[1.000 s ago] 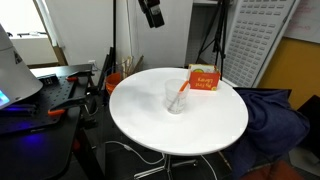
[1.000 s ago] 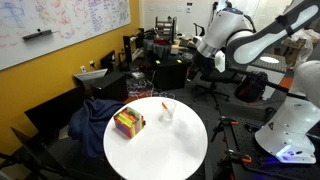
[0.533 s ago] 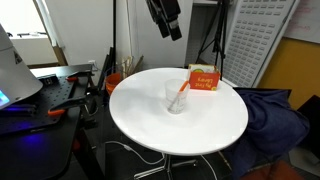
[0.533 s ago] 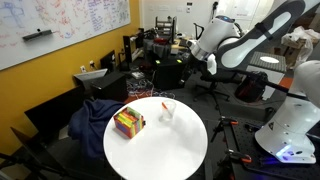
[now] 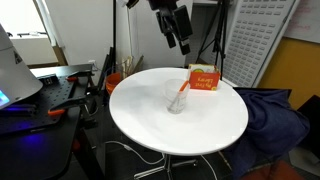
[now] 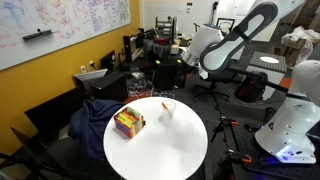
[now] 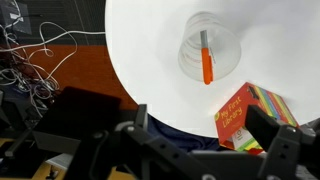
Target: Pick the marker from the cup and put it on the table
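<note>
The end effector hangs spread wide, empty, well above the surface. The marker leans inside the clear cup near the surface's centre. Expect a light, stiff, smooth stick. Pinch its upper end; the cup may tip.

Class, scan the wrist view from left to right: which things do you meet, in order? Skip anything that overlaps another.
Tangle of white cables → clear cup → orange-red box.
</note>
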Robot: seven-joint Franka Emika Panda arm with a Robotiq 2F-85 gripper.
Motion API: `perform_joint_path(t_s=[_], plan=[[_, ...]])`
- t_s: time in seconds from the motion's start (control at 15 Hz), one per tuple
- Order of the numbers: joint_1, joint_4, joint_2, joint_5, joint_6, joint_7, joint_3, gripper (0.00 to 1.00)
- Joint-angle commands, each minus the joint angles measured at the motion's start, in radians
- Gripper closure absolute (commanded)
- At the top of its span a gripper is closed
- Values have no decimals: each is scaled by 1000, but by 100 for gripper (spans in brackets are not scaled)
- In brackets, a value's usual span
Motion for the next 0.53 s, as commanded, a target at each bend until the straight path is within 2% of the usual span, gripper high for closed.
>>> perform_joint_path(t_s=[0.0, 0.47], plan=[[9, 57, 61, 88, -33, -42, 12, 0], [-9, 129, 138, 259, -122, -169, 58, 0]])
